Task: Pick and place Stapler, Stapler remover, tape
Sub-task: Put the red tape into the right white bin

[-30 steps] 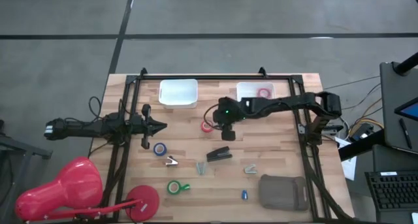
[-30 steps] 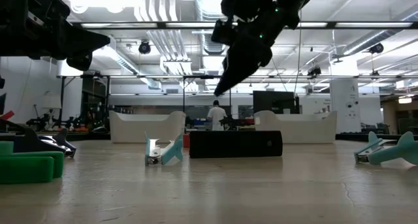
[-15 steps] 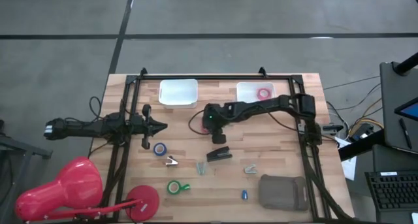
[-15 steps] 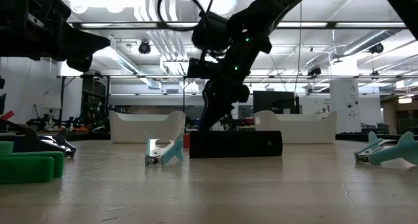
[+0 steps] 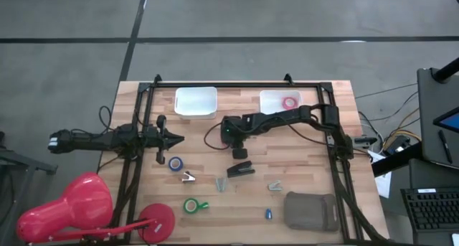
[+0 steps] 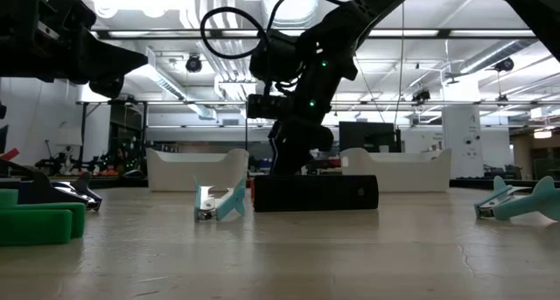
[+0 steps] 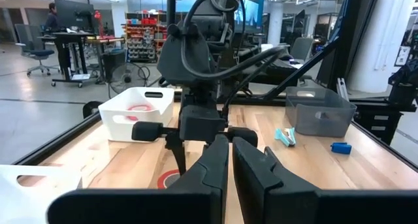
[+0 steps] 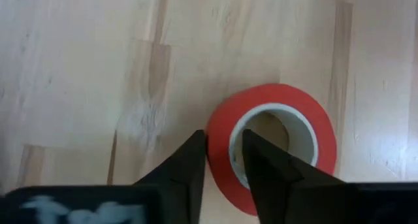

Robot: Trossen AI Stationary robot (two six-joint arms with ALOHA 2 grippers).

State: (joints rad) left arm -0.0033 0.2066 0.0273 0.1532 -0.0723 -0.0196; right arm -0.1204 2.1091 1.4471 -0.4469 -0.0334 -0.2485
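Note:
A red tape roll (image 8: 277, 142) with a pale core lies flat on the wood near the table's middle. My right gripper (image 8: 224, 142) points down at it, shut on its wall; in the high view the right gripper (image 5: 231, 137) covers the roll. The black stapler (image 5: 242, 169) lies flat just nearer. A metal-and-black stapler remover (image 5: 189, 177) (image 5: 275, 185) and two teal ones (image 5: 221, 183) rest on the wood. Blue tape (image 5: 176, 163) and green tape (image 5: 191, 205) lie flat at the left. My left gripper (image 5: 178, 138) hovers shut at the left. My right gripper has the red roll's wall (image 8: 219, 165) between its fingers, one finger (image 8: 189, 162) outside the ring and the other finger (image 8: 261, 162) in the pale core's hole. It comes from above, pointing down. The roll lies flat on the table.
Two white bins stand at the far edge, a left bin (image 5: 196, 101) and a right bin (image 5: 276, 97) holding another red tape roll (image 5: 290, 102). A grey pouch (image 5: 310, 210) lies near right. A red lamp base (image 5: 156, 221) sits at the near left. Black rails (image 5: 337, 160) frame the table.
My right gripper has swung toward the table's left and come down over the red tape roll, its fingers ending astride the roll's wall. The roll, the stapler and the other things have stayed put.

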